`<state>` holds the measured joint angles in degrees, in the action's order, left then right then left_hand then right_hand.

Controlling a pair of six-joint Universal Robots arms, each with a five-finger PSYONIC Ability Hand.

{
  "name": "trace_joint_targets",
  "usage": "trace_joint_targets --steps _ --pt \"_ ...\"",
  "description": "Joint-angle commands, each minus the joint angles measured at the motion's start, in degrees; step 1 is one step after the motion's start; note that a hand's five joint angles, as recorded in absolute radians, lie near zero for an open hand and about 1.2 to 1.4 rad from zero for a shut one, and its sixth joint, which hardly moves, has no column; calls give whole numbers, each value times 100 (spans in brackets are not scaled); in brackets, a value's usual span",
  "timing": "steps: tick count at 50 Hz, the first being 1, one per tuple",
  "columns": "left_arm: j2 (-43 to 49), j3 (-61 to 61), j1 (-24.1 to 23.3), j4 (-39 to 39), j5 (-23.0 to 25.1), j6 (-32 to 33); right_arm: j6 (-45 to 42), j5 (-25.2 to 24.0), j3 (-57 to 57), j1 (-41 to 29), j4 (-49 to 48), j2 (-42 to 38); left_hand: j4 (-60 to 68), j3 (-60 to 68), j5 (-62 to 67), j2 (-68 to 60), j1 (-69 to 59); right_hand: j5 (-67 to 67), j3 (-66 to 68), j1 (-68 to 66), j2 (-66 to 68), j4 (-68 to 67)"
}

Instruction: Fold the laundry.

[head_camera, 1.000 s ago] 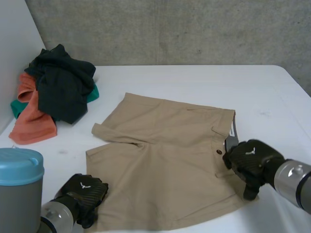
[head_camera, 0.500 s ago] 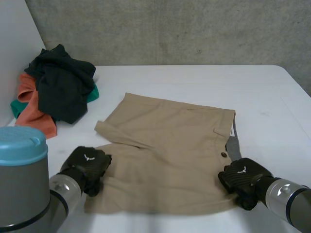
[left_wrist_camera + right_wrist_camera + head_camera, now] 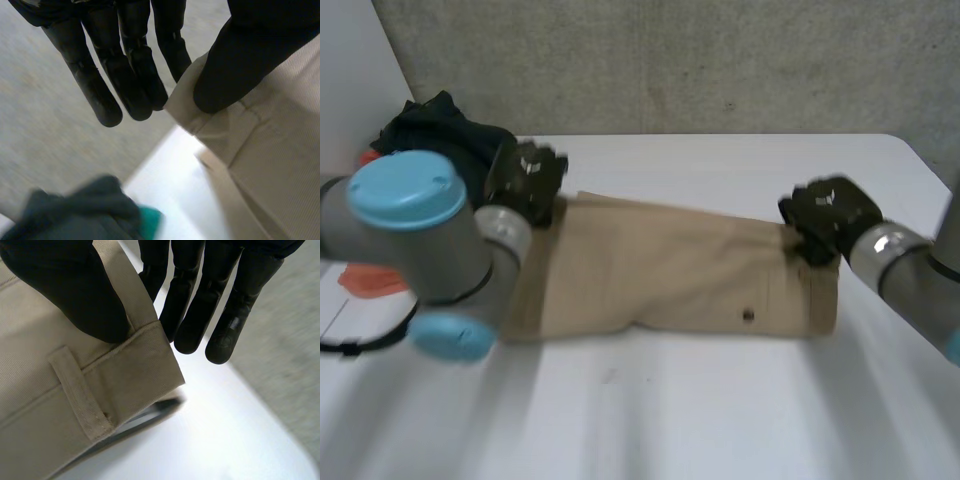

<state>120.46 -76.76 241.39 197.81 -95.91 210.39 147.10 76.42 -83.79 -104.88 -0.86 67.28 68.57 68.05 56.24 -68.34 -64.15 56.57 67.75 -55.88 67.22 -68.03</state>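
Beige shorts (image 3: 670, 275) lie folded over into a long band across the middle of the white table (image 3: 720, 400). My left hand (image 3: 525, 178) holds the band's far left corner, thumb (image 3: 225, 75) pinching the hem of the shorts (image 3: 270, 150) against the fingers (image 3: 125, 85). My right hand (image 3: 825, 212) holds the far right corner at the waistband. There its thumb (image 3: 75, 295) presses the waistband of the shorts (image 3: 60, 405), beside a belt loop, against the fingers (image 3: 195, 305).
A pile of dark, orange and teal laundry (image 3: 440, 130) sits at the table's far left, partly behind my left arm (image 3: 430, 250); the pile (image 3: 75, 210) lies just left of my left hand. A grey wall stands behind the table.
Both hands closed on the near corners of the shorts and carried them away from me, folding the near half over the far half. The left arm now crosses in front of the laundry pile.
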Motion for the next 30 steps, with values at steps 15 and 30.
trace_joint_targets --steps 15,30 --pt "3836 3987 67 1355 486 556 -1096 620 2596 -269 -2568 -3292 -5248 -5196 -5015 5225 4806 -5657 -5775 4588 -5722 5803" --pt "841 183 -13 2200 424 -234 653 822 689 -182 -232 -593 -5857 -5805 -5624 5834 5415 -5657 -5775 4588 -5722 5803"
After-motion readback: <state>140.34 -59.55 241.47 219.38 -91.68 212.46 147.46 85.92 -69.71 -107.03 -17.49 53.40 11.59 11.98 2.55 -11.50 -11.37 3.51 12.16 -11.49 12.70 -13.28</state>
